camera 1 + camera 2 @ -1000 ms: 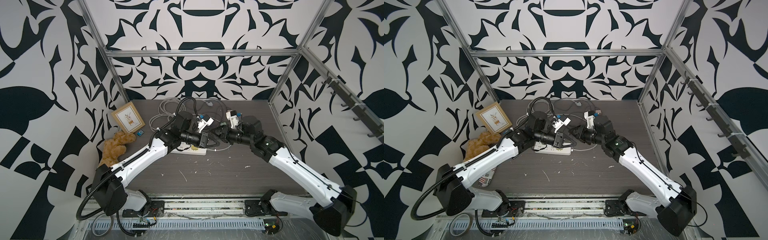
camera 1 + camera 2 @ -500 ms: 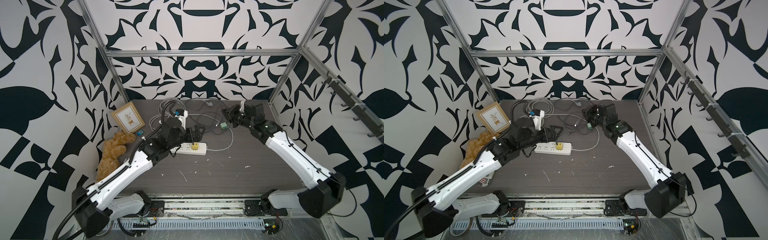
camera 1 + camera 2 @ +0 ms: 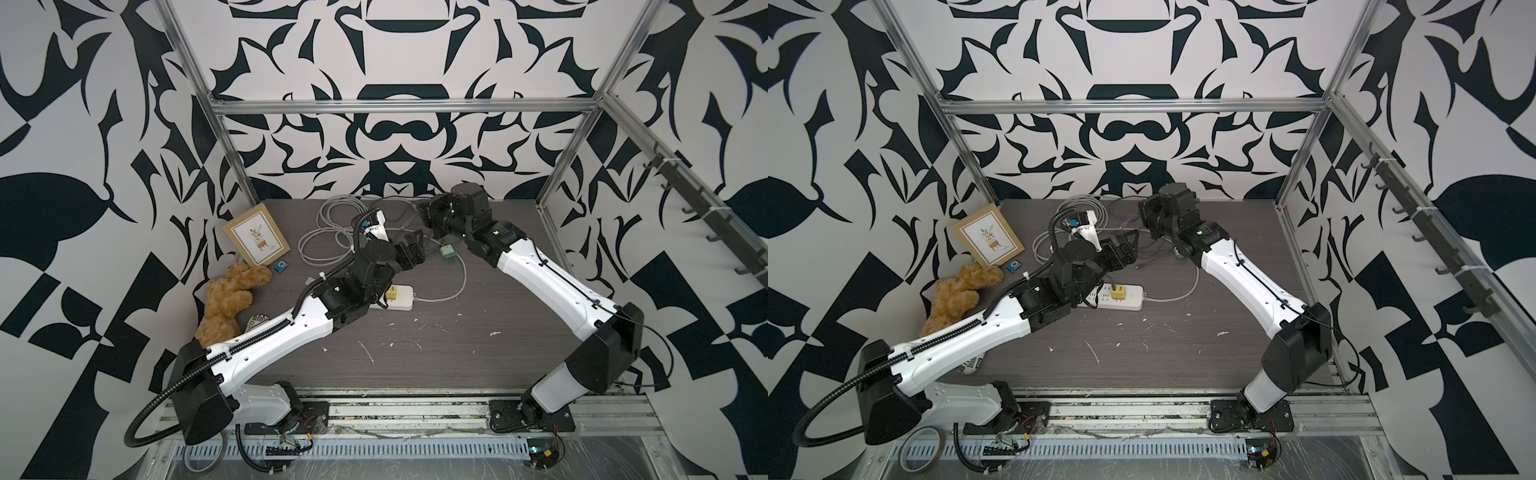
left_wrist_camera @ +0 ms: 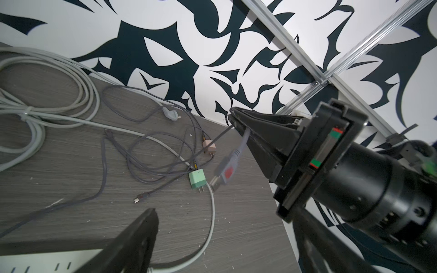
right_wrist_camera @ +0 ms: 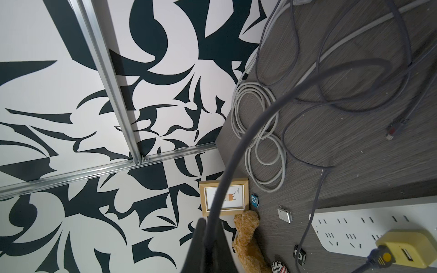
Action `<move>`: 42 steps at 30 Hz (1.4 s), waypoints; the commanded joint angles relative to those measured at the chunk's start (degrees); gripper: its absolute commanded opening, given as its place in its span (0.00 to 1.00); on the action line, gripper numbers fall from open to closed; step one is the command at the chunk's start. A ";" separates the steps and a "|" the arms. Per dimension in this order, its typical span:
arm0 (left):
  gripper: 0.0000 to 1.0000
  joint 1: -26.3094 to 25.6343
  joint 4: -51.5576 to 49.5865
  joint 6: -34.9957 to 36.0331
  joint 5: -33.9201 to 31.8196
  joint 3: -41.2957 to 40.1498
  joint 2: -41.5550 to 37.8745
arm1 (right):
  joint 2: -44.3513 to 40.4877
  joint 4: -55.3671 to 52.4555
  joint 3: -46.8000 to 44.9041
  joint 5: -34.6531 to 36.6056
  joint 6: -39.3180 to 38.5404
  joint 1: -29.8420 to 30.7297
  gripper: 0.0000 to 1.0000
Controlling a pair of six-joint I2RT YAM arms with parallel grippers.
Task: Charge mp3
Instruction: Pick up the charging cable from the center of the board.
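The mp3 (image 3: 281, 266) (image 3: 1014, 266) (image 5: 254, 200) is a tiny blue square lying on the table at the left, beside a picture frame, far from both grippers. My right gripper (image 3: 423, 209) (image 4: 233, 113) (image 5: 208, 238) is raised at the back of the table, shut on a dark grey cable (image 5: 238, 151). The cable's USB plug (image 4: 224, 172) hangs below the jaws. My left gripper (image 3: 413, 248) (image 3: 1125, 245) (image 4: 227, 238) is open and empty, just in front of the right one, above the table. A yellow charger (image 3: 391, 293) (image 5: 402, 245) sits in the white power strip (image 3: 403, 302).
A green charger (image 3: 448, 252) (image 4: 197, 179) and a pink charger (image 4: 209, 149) lie among loose cables at the back. A coiled grey cable (image 3: 332, 232), picture frame (image 3: 256, 234) and teddy bear (image 3: 228, 299) fill the left. A small black device (image 5: 299, 255) and a silver one (image 5: 285, 214) lie near the strip.
The two grippers met over the power strip a second ago. The left has opened. The right has pulled back to the rear with the cable, and the left has followed toward it.
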 commanded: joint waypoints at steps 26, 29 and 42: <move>0.51 7.36 8.87 -6.24 15.25 -1.05 -0.22 | -3.90 4.03 0.22 0.75 1.34 1.17 0.00; 0.39 7.46 8.24 -5.93 15.13 -0.86 -0.50 | -4.19 4.06 0.00 0.58 1.28 1.15 0.00; 0.05 8.38 5.05 -6.06 16.61 1.82 0.30 | -6.38 4.24 -1.84 0.49 1.23 1.57 0.00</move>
